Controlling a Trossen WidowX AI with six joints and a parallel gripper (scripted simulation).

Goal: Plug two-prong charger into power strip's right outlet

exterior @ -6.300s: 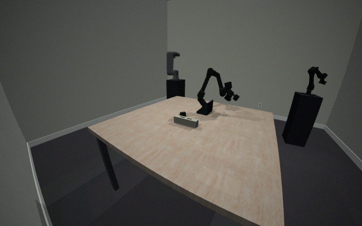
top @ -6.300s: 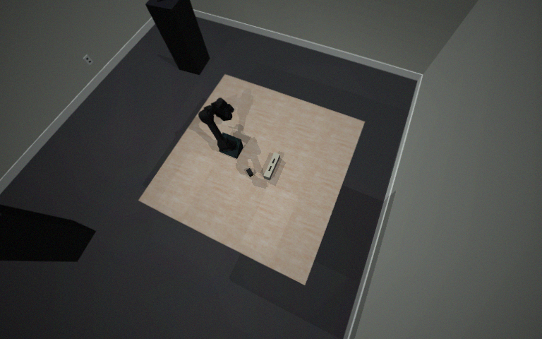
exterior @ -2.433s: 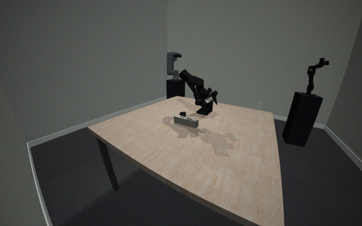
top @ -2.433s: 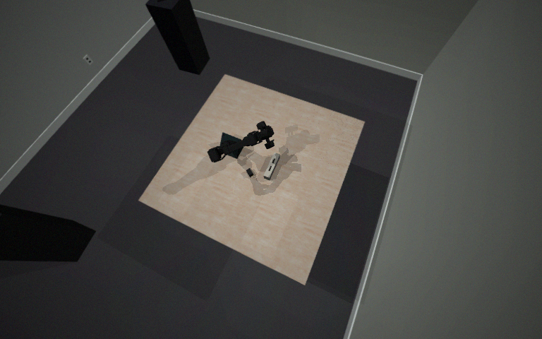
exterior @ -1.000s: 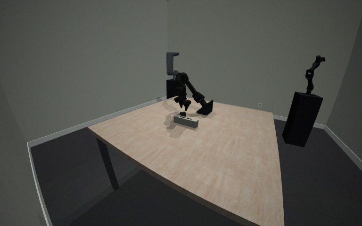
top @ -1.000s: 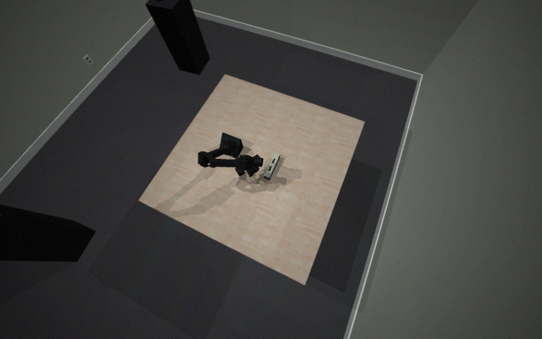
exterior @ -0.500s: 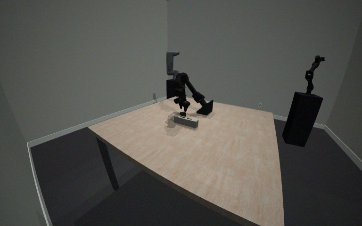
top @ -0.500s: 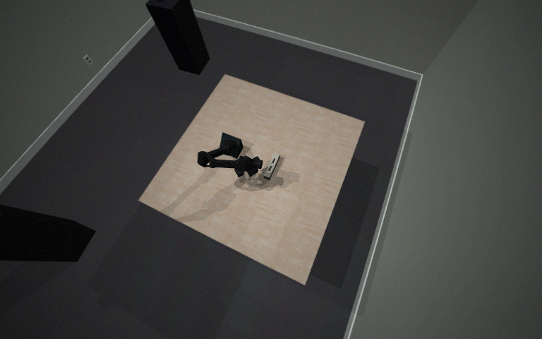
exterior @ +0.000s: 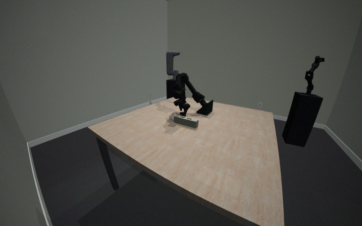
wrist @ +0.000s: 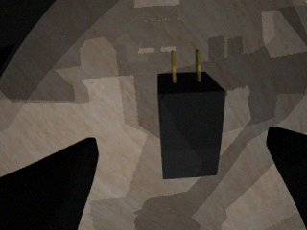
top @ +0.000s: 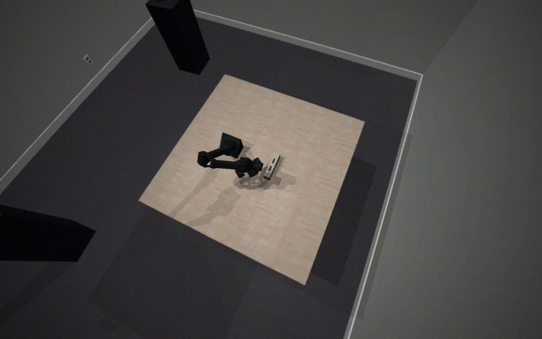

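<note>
The black charger (wrist: 191, 136) lies on the table in the wrist view, its two brass prongs pointing to the top of that view. It is hidden under the arm in the top view and cannot be made out clearly in the exterior view. My gripper (top: 246, 174) (exterior: 182, 111) (wrist: 187, 142) is open, pointing down, with one finger on each side of the charger and a wide gap to each. The pale grey power strip (top: 272, 164) (exterior: 185, 122) lies beside the gripper, its two dark outlets facing up. It is out of the wrist view.
The wooden table (top: 303, 131) (exterior: 226, 159) bears the arm's dark base (top: 236, 147) (exterior: 205, 109) behind the strip. Black pedestals (top: 179, 39) (exterior: 301, 119) stand off the table. The arm's shadows fall around the charger and strip.
</note>
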